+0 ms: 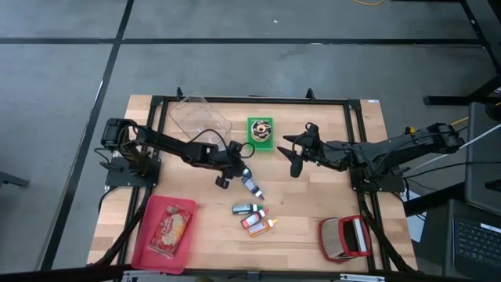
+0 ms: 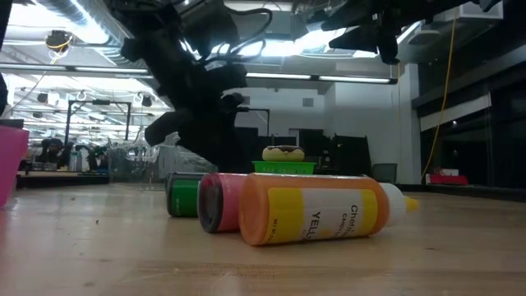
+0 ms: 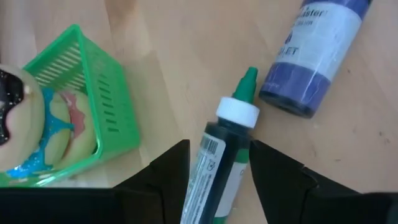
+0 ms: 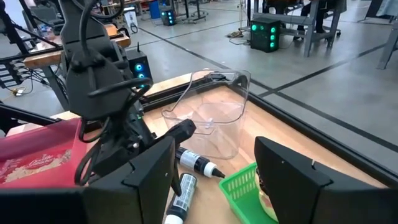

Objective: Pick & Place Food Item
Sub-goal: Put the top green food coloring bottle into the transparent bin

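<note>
A dark green bottle with a white collar and a green tip lies on the wooden table, just near of the green basket that holds an iced doughnut. My left gripper slants down over this bottle, one finger on each side of its body. A violet bottle lies just past the green tip. My right gripper hangs open above the table to the right of the basket, holding nothing. My left gripper has the green bottle's body, below the white collar, between its two fingers. They hang above both long sides, not touching them. The fingers slant down from the table's left and run along the bottle. The bottle lies flat on the table.
A clear plastic tub stands at the far left of the basket. Several more small bottles lie toward the near edge. A pink tray with a food packet sits near left, and a red and white container sits near right.
</note>
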